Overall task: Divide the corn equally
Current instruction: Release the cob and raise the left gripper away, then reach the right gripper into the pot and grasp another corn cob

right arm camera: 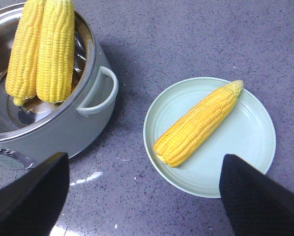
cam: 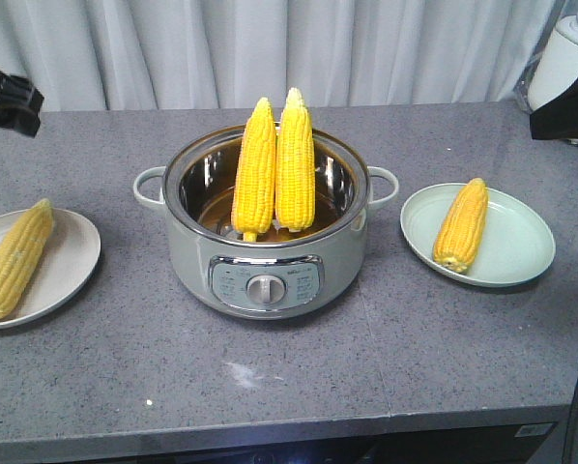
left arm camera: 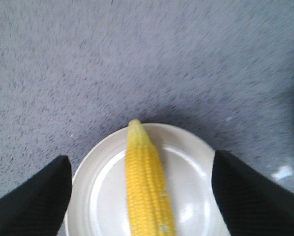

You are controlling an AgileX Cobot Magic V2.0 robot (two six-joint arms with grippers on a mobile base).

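Two corn cobs stand upright, leaning on the far rim inside the open electric pot at the counter's centre; they also show in the right wrist view as cobs. One cob lies on the white plate at the left. Another cob lies on the pale green plate at the right. My left gripper hovers open above the white plate's cob, not touching it. My right gripper is open at the far right, holding nothing.
The pot has side handles and a front control knob. A white blender base stands at the back right corner. A curtain hangs behind the grey counter, whose front edge runs along the bottom.
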